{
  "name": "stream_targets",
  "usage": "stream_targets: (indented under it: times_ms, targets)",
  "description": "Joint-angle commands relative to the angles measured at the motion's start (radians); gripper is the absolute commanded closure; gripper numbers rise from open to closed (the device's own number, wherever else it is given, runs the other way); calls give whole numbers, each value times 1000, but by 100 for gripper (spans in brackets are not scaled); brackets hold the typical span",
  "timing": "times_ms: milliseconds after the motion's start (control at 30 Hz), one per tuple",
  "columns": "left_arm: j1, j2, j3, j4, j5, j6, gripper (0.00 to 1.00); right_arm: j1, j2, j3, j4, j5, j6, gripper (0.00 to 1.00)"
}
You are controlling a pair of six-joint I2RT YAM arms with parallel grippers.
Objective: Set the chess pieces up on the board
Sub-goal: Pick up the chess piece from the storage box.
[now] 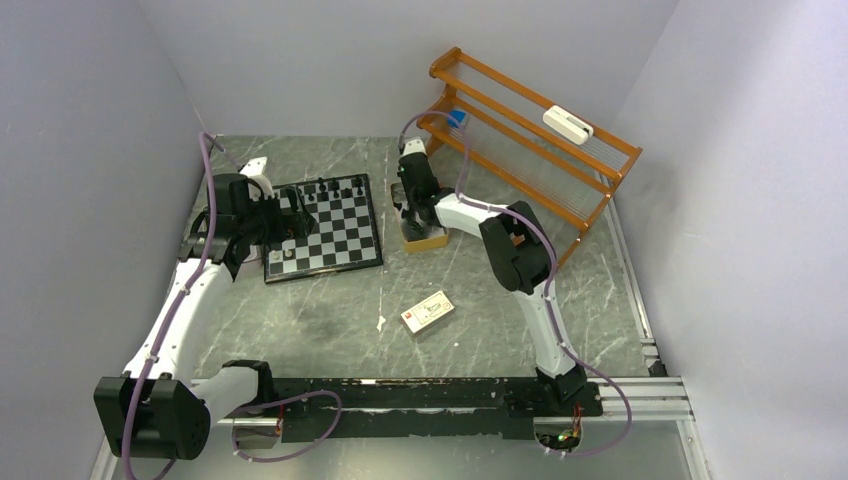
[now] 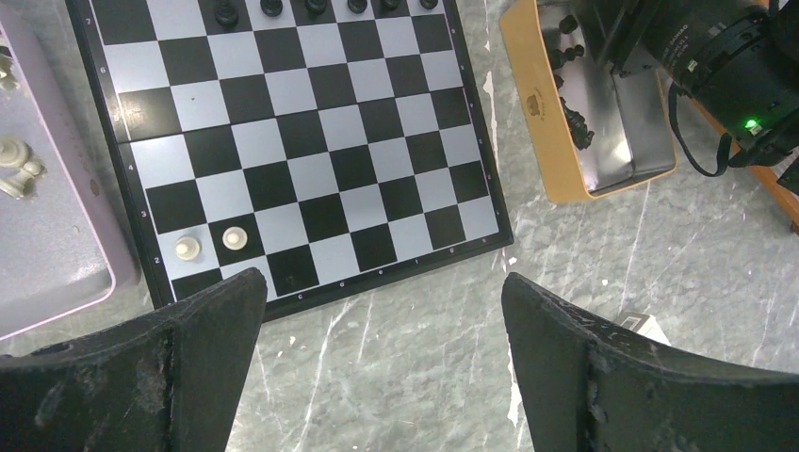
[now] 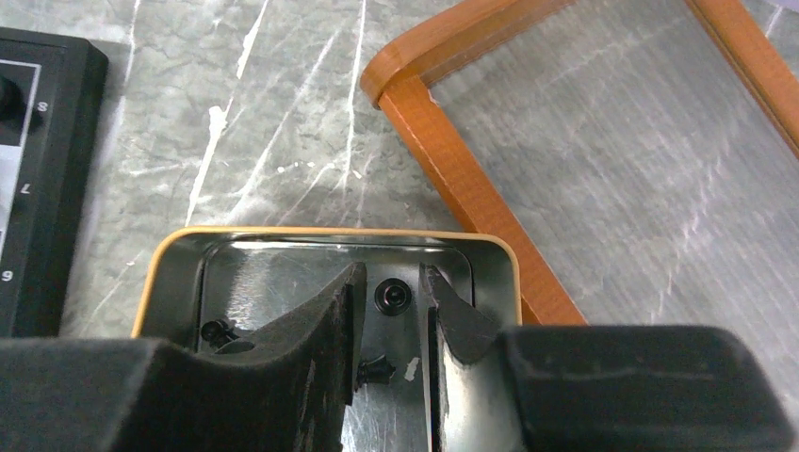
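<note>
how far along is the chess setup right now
Early. Done on the board: a far row of black pieces, two white pawns. In hand: right pincer narrowed over a black piece in the tin, apparently not gripping; left pincer open, empty. Left: others in the tin, pale pieces in the lilac tray.

One board (image 2: 311,141), two pale pawns (image 2: 188,248) on it

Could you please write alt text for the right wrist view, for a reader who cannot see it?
The right gripper hangs over a tan-rimmed tin, its fingers narrowly apart either side of a small black chess piece; two more black pieces lie nearby. An orange wooden rack stands behind, and the board shows at left.
</note>
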Motion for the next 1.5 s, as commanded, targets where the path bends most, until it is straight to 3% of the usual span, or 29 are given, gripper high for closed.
stream_targets:
  times_ms: [0, 200, 867, 1467]
  targets:
    - [-6, -16, -3, 25, -10, 10, 0, -13, 27, 26, 15, 8, -10, 69]
    - [-6, -23, -4, 24, -20, 11, 0, -14, 41, 29, 19, 8, -14, 69]
    - [-6, -36, -4, 17, -42, 17, 0, -21, 35, 38, -14, -24, -28, 86]
    - [-6, -39, -4, 13, -77, 19, 0, 1, -209, -34, -81, -131, -17, 96]
